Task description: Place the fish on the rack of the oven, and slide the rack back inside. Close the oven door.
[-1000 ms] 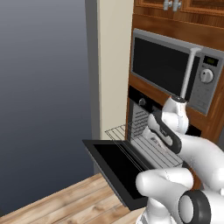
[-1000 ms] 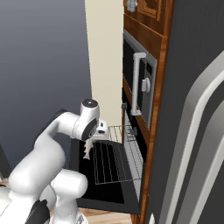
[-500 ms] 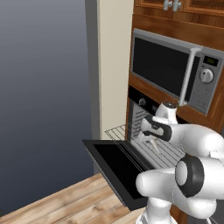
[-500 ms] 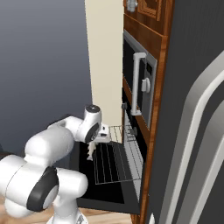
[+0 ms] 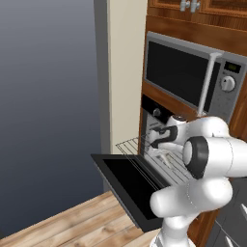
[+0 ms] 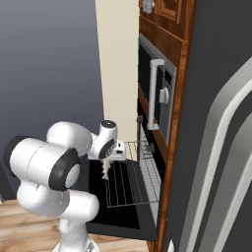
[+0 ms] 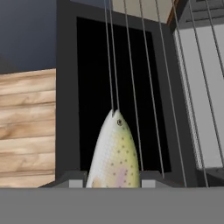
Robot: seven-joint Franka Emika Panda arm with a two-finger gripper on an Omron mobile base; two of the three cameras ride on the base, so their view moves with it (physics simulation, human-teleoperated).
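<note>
The rack (image 6: pixel 129 184) stands pulled out of the oven (image 5: pixel 157 118) over the lowered oven door (image 5: pixel 126 185), its wires bare.

Silver-framed microwave (image 5: pixel 193 75) sits in brown wood cabinetry (image 5: pixel 164 94), vertical handle at right. Light wood plank floor (image 5: pixel 72 226) below. Grey wall (image 5: pixel 48 96) at left.

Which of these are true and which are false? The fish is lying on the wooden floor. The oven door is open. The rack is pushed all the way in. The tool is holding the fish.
1. The fish is lying on the wooden floor. False: it hangs over the rack.
2. The oven door is open. True.
3. The rack is pushed all the way in. False: it sticks out over the open door.
4. The tool is holding the fish. True.
</note>
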